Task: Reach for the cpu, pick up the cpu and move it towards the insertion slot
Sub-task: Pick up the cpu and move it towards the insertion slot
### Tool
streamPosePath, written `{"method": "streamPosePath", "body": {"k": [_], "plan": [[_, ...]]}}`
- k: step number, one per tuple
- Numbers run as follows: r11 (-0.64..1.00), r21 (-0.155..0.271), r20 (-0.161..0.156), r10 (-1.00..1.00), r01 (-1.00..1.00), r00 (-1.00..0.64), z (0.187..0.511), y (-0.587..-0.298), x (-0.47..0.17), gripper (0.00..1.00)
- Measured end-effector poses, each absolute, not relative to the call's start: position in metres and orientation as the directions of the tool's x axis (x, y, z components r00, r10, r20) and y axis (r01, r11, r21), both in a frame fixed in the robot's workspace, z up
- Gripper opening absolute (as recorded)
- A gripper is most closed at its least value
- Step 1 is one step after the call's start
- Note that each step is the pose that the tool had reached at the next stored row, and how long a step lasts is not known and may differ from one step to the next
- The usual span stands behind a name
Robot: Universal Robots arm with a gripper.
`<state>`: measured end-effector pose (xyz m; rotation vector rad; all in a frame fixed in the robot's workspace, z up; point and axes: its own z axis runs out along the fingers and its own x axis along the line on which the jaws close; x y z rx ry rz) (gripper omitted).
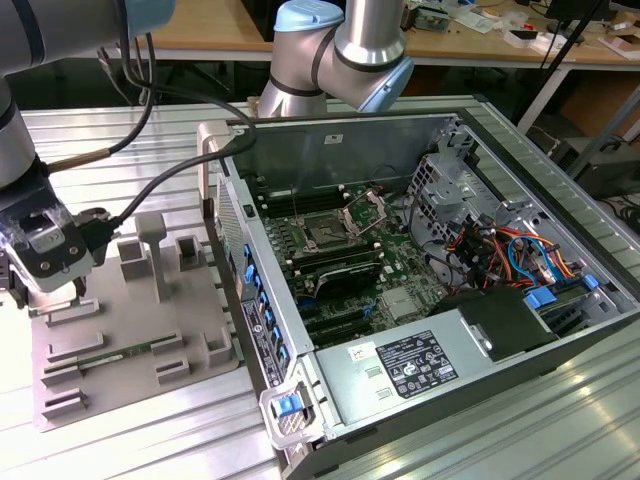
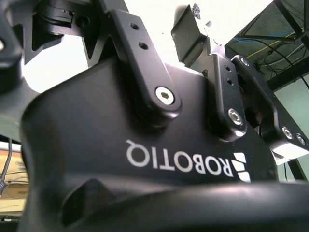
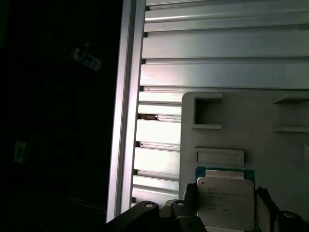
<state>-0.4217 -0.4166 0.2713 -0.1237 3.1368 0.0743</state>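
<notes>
The gripper's (image 3: pixel 224 212) dark fingers (image 3: pixel 189 202) pinch the cpu (image 3: pixel 225 198) by two opposite edges (a square chip, silvery-white lid, thin green rim) just over the grey tray (image 3: pixel 231 111). In the exterior view the gripper (image 1: pixel 48 292) hangs at the tray's end on the exterior view's left, well apart from the insertion slot (image 1: pixel 325 235).

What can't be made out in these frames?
1. cpu: in the first wrist view, one side is cut off by the picture's edge.
2. insertion slot: in the exterior view, too small to tell its contacts apart.
</notes>
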Motion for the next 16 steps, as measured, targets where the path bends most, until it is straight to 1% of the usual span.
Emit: {"method": "streamPosePath", "body": {"k": [16], "plan": [[0.996, 0.047, -0.003, -0.079, -0.079, -0.997, 0.2751, -0.4166, -0.4217, 0.55]]}}
